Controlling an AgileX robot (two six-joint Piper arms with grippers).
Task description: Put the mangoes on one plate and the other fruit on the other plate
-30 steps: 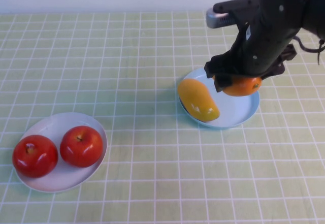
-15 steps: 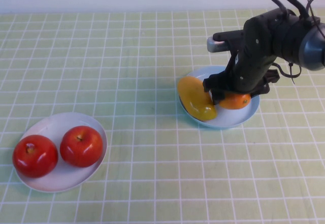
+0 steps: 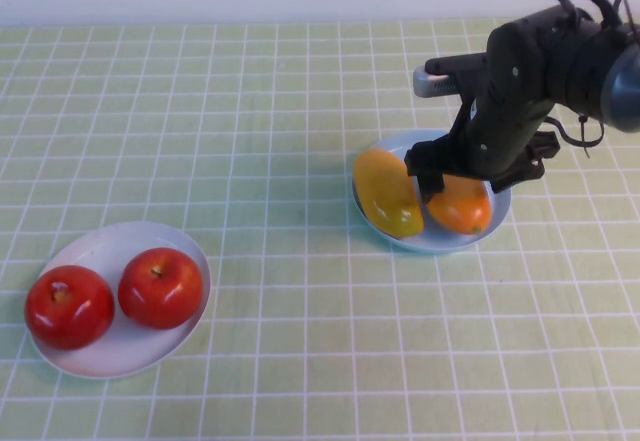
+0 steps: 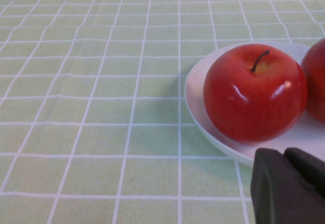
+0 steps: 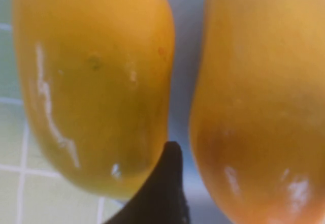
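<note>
Over the blue plate (image 3: 498,211), near the tabletop's right edge
My right gripper (image 3: 447,173) straddles the orange mango (image 3: 460,205), fingers spread; the yellow mango (image 3: 387,192) lies beside. My left gripper (image 4: 287,186): hovering by the white plate.

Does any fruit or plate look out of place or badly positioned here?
Only the yellow mango: it overhangs the blue plate rim beside the orange mango, which is under the right gripper. Both apples sit on the white plate. Left gripper is beside it.

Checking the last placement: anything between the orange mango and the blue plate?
Nothing visible. The orange mango already lies on the blue plate, beside the yellow mango. The right gripper is right above the orange mango, one fingertip down between the two mangoes. The left gripper sits by the white plate.
</note>
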